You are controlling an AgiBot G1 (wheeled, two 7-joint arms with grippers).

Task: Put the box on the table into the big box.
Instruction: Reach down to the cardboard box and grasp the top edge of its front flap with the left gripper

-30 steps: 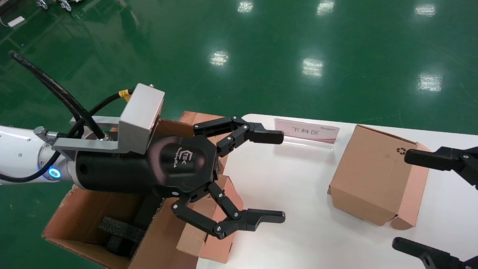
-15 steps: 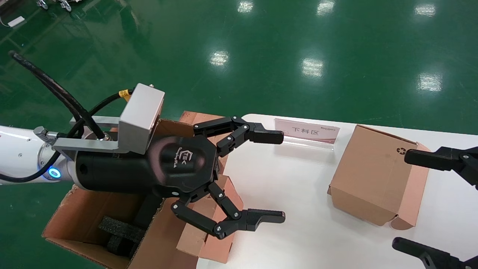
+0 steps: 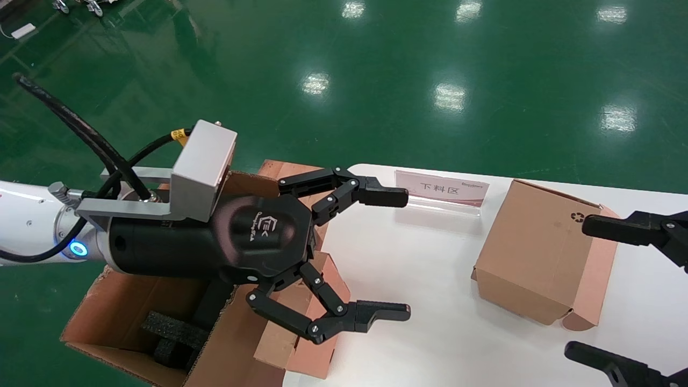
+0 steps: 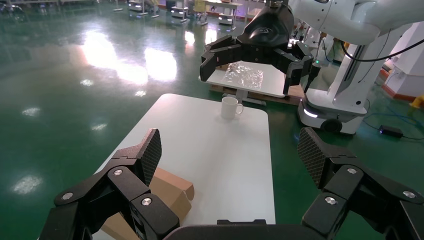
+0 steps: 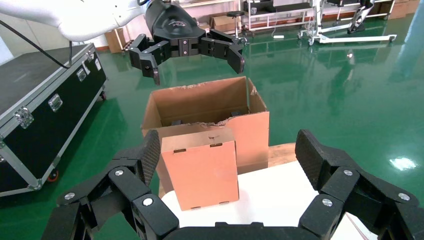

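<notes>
The small plain box (image 5: 200,170) stands upright at the white table's (image 3: 424,322) left edge, pinkish face toward my right wrist camera. In the head view it (image 3: 309,352) is partly hidden behind my left gripper (image 3: 402,253), which is open and empty. The big box (image 3: 123,312) stands just past that table edge, with black foam (image 3: 174,328) inside; it also shows in the right wrist view (image 5: 200,102). My right gripper (image 3: 580,287) is open and empty at the table's right side.
A second small box with a black recycling symbol (image 3: 537,252) lies on the table beside my right gripper. A pink label stand (image 3: 442,188) stands at the far edge. A white mug (image 4: 230,107) stands farther along the table. Green floor surrounds the table.
</notes>
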